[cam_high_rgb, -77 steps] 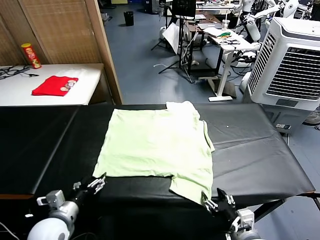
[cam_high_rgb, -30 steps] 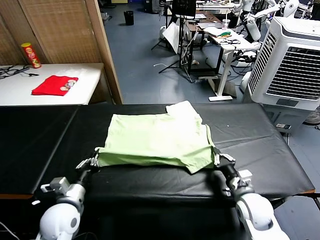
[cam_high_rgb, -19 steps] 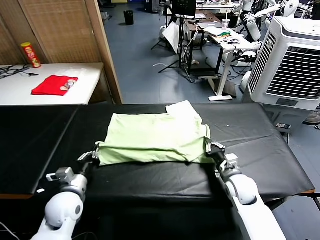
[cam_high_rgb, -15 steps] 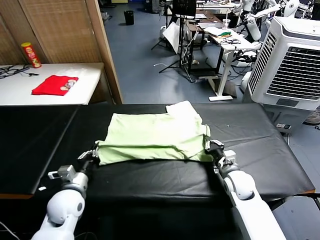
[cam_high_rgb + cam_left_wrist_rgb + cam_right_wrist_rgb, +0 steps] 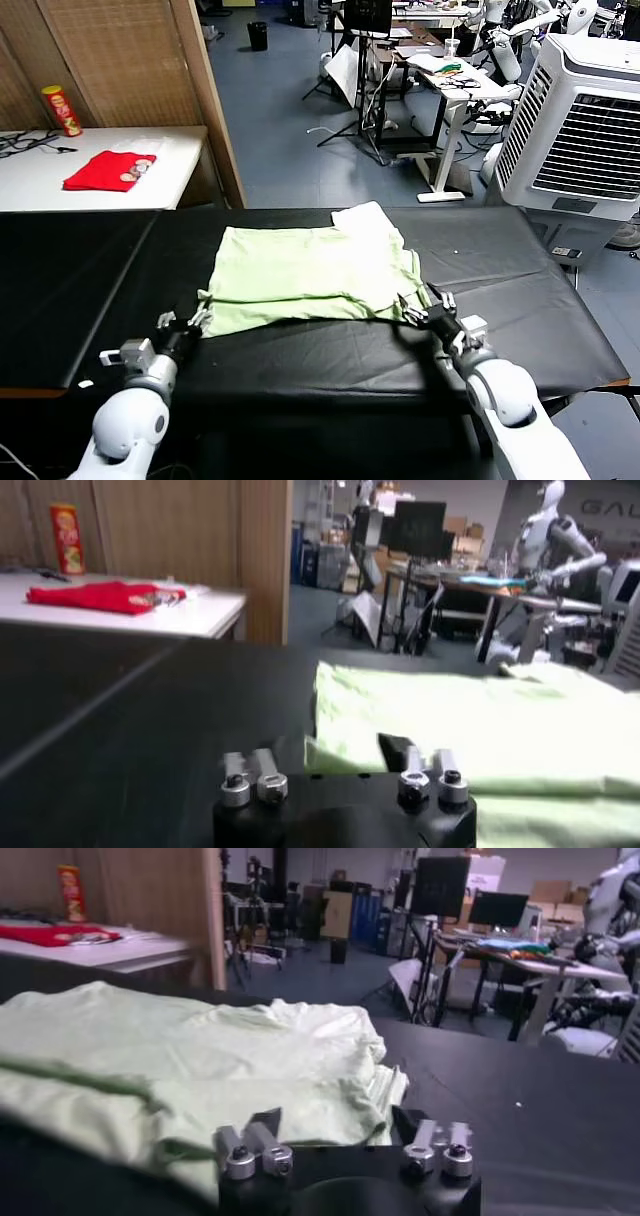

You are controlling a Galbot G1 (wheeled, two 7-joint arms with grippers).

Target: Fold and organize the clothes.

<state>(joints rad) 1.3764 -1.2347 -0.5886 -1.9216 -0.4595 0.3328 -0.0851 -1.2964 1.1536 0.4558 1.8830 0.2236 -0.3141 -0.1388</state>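
The pale light-green T-shirt (image 5: 310, 280) lies on the black table (image 5: 530, 300), only a strip along its near edge folded back. One sleeve sticks out at the far right. No printed patch shows. My left gripper (image 5: 185, 320) is open at the shirt's near left corner. In the left wrist view the shirt (image 5: 480, 730) has that corner between the spread jaws of the left gripper (image 5: 345, 755). My right gripper (image 5: 422, 307) is open at the near right corner. In the right wrist view the shirt (image 5: 150, 1058) has its folded edge between the open jaws of the right gripper (image 5: 335, 1123).
A white side table (image 5: 175, 170) at the far left holds a red folded garment (image 5: 108, 170) and a red and yellow can (image 5: 62, 110). A wooden partition (image 5: 205, 90) stands behind the table. A white air cooler (image 5: 585, 130) stands at the right.
Both grippers lifted the shirt's near hem and carried it only a short way away from me. They have since let go, opened and drawn back slightly.
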